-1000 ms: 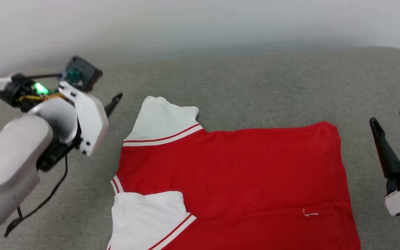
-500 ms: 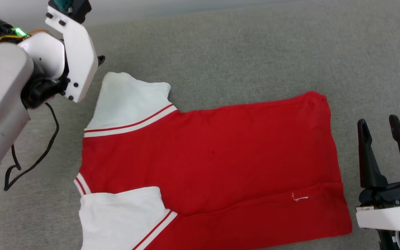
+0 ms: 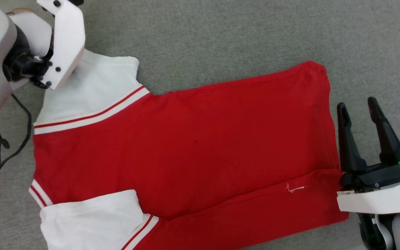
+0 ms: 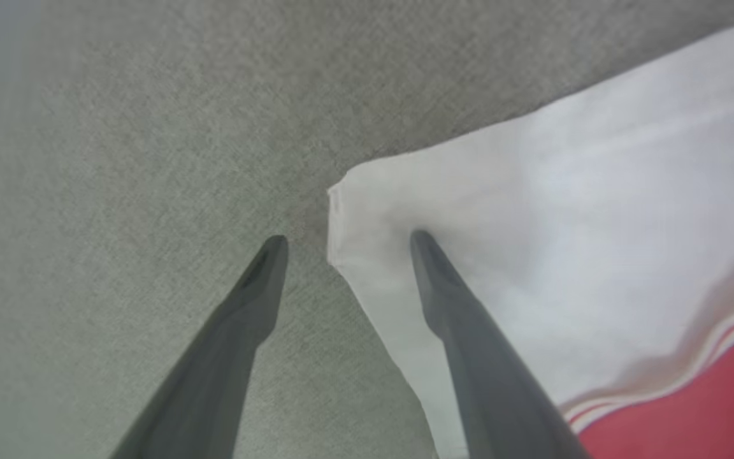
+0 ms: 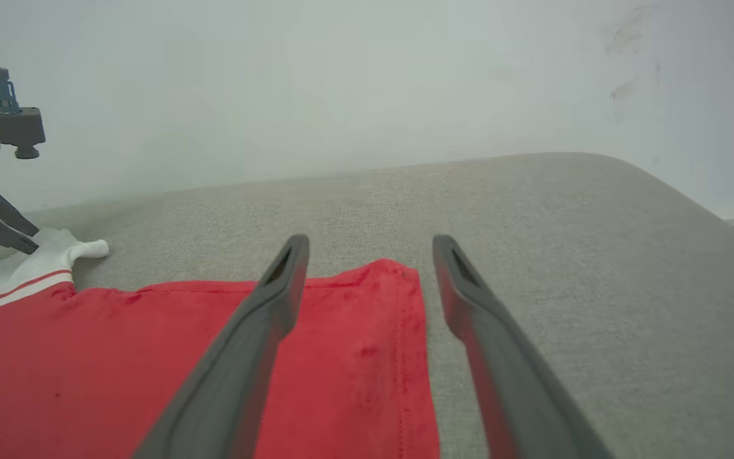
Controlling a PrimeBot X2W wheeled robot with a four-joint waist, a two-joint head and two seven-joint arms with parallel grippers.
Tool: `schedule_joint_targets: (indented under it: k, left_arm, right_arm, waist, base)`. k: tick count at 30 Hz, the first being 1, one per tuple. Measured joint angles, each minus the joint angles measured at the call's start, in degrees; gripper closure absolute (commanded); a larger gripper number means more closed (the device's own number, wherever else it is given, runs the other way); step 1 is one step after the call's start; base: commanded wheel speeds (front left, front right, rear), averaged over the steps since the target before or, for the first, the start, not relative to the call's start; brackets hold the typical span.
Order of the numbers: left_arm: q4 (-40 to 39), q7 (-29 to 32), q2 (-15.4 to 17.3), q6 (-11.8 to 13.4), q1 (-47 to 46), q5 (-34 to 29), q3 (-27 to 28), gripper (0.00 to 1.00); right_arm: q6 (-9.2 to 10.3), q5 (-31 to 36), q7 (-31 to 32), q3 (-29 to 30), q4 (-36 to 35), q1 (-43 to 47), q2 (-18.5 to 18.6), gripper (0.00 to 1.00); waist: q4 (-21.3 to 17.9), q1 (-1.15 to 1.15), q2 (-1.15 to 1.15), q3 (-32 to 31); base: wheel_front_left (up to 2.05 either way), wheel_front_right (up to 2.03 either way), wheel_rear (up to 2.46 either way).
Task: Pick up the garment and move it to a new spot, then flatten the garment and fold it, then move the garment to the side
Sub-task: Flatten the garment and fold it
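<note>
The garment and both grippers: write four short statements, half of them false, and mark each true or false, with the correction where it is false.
1. The garment lies spread out on the grey surface. True.
2. The left gripper is shut on the white sleeve. False: its jaws stand open, with one fingertip over the sleeve's corner and the other over the grey surface.
3. The right gripper is open, beside the garment's hem end. True.
4. The garment's sleeves are red all over. False: they are white, with red-and-white striped bands at the seams.
</note>
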State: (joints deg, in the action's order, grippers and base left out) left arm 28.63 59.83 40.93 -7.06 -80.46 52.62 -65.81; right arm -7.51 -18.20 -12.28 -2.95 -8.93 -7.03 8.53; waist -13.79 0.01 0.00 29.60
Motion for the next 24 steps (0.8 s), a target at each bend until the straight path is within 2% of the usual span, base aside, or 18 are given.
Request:
schedule_joint_targets:
  k: [7,8,9,17,20,24]
  left_arm:
    - [-1.47,2.29,1.76,-0.27,-0.98,1.47,-1.54,0.00]
    - [-1.71,2.22,1.91,-0.27,-0.98,1.81,-1.62,0.67]
    - [-1.96,1.96,1.98,-0.27,-0.90,2.16,-1.71,1.00]
    - [-4.11,-2.69,1.75,-0.33,1.12,3.49,-3.09,1.00]
    - [-5.39,-4.88,1.65,-0.33,2.18,3.63,-3.92,1.00]
    - [-7.28,-8.61,1.56,-0.33,2.97,4.19,-4.08,1.00]
  right_arm:
    - [0.00,-0.85,-1.38,-1.51,3.64,-1.33,0.66,0.00]
    - [0.00,-0.86,-1.55,-1.58,4.08,-1.42,0.87,0.00]
    - [0.00,-0.88,-1.62,-1.58,4.49,-1.63,1.05,0.00]
    - [0.00,-1.00,-2.27,0.78,5.20,-3.51,3.02,0.00]
    - [0.00,-0.79,-1.86,2.25,4.63,-4.72,5.49,0.00]
    - [0.00,-0.43,1.16,3.46,3.16,-8.70,10.58,0.00]
  waist:
    - [-1.44,-0.01,0.00,2.68]
    - [-1.41,-0.01,0.00,2.71]
    - [-1.35,-0.01,0.00,2.66]
    - [0.00,0.00,0.00,-0.21]
    - [0.81,0.00,0.00,-2.32]
    - [2.24,0.00,0.00,-5.30]
  base:
    - [0.00,0.00,0.00]
    - [0.00,0.00,0.00]
    - [0.00,0.00,0.00]
    - [0.00,0.00,0.00]
    - [0.00,0.00,0.00]
    - [0.00,0.00,0.00]
